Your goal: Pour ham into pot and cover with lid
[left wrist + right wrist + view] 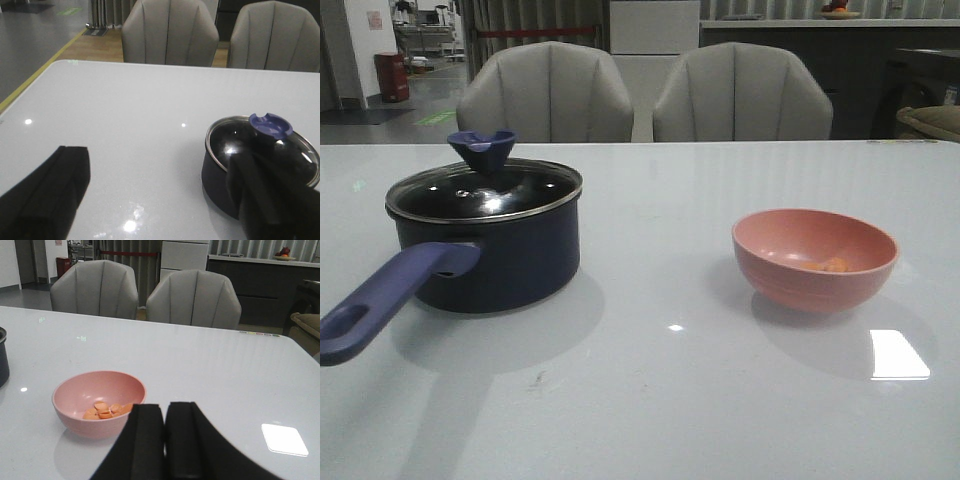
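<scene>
The dark navy pot (505,255) stands on the left of the table with its purple-blue handle (380,300) pointing to the near left. The glass lid (485,190) with its blue knob (483,150) rests on it. The pot (220,185) and lid (280,150) also show in the left wrist view. Several orange-pink ham bits (106,410) lie in the salmon-pink bowl (75,397), which also shows on the right in the front view (815,260). My left gripper (157,170) is open and empty, beside the pot. My right gripper (165,412) is shut and empty, near the bowl.
Two grey chairs (545,95) (740,95) stand behind the table's far edge. A bright light reflection (898,355) lies on the glossy white table (650,400) near the bowl. Neither arm shows in the front view.
</scene>
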Controlling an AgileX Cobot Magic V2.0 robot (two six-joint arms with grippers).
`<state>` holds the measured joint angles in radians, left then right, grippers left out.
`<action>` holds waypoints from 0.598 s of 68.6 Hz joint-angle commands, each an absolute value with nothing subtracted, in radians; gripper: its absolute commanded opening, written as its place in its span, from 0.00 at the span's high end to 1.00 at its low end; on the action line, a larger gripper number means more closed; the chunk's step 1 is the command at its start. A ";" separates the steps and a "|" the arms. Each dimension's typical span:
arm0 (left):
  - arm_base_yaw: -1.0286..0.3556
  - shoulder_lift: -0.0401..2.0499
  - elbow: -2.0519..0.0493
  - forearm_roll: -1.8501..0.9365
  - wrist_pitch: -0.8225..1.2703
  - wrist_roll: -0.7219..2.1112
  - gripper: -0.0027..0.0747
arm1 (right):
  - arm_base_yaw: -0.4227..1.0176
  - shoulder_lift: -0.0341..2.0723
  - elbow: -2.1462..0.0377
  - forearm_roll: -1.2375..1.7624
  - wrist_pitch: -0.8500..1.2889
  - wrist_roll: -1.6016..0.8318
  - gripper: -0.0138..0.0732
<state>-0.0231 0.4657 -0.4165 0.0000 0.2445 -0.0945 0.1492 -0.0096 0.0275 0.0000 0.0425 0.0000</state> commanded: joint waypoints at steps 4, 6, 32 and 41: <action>-0.022 0.567 -0.573 -0.011 0.333 -0.100 0.20 | 0.143 -0.030 0.022 -0.012 -0.032 0.000 0.66; -0.022 0.594 -0.602 -0.011 0.366 -0.100 0.21 | 0.143 -0.030 0.022 -0.012 -0.032 0.000 0.66; -0.022 1.014 -0.978 -0.054 0.661 -0.096 0.21 | 0.143 -0.030 0.022 -0.012 -0.032 0.000 0.66; -0.044 1.162 -1.100 -0.074 0.717 -0.093 0.21 | 0.143 -0.030 0.022 -0.012 -0.032 0.000 0.66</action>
<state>-0.0253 1.0890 -0.9998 -0.0513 0.7274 -0.0945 0.1492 -0.0096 0.0275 0.0000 0.0425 0.0000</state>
